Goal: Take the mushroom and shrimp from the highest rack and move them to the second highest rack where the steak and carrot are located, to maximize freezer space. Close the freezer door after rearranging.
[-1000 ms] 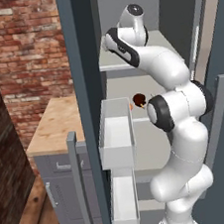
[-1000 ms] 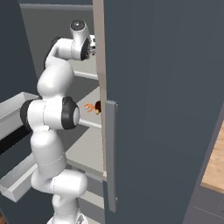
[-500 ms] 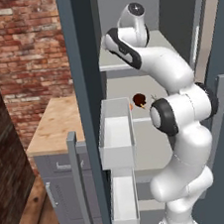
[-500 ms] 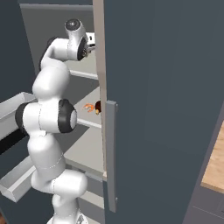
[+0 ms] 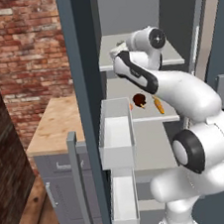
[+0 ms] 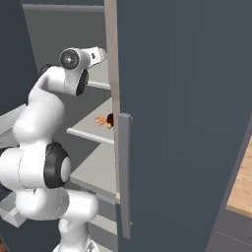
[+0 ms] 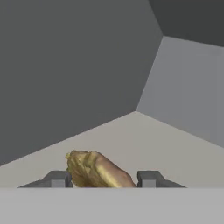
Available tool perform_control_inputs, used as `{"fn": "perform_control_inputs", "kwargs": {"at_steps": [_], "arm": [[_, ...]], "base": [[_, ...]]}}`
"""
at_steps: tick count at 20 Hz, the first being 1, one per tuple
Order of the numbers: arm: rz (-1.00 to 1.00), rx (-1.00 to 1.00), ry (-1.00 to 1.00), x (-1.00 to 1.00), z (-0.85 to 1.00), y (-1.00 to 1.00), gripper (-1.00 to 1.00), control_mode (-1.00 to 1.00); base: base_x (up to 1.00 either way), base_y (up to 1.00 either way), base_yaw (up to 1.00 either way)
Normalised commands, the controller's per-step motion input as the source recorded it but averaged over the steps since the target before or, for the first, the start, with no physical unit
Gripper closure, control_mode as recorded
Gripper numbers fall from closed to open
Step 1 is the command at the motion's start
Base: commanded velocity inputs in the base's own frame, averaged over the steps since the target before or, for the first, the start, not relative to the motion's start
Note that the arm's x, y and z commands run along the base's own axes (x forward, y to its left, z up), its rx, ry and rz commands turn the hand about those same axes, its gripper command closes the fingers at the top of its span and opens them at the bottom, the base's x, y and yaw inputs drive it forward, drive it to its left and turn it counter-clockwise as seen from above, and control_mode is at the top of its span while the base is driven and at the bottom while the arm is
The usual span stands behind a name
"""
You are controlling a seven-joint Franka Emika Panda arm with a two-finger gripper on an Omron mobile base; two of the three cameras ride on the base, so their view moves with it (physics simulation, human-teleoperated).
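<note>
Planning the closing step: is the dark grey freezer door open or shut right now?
Open. The dark grey freezer door stands swung outward, leaving the grey shelves exposed with the white arm reaching inside.
</note>
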Motion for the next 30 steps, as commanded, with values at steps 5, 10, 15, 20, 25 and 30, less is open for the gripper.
{"fn": "perform_control_inputs", "kwargs": {"at_steps": [5, 10, 15, 20, 25, 30], "arm": [[0.00, 0.05, -0.01, -1.00, 0.09, 0.00, 1.00, -1.00], [0.00, 0.06, 0.00, -0.96, 0.30, 0.00, 1.00, -1.00], [0.00, 0.07, 0.08, -0.94, 0.26, -0.01, 1.00, -1.00], [0.00, 0.00, 0.21, -0.92, 0.02, 0.00, 1.00, -1.00], [0.00, -0.02, 0.31, -0.73, -0.43, -0.01, 1.00, -1.00], [0.00, -0.05, 0.21, -0.48, -0.80, -0.07, 1.00, -1.00]], "base": [[0.00, 0.00, 0.00], [0.00, 0.00, 0.00], [0.00, 0.00, 0.00], [0.00, 0.00, 0.00], [0.00, 0.00, 0.00], [0.00, 0.00, 0.00]]}}
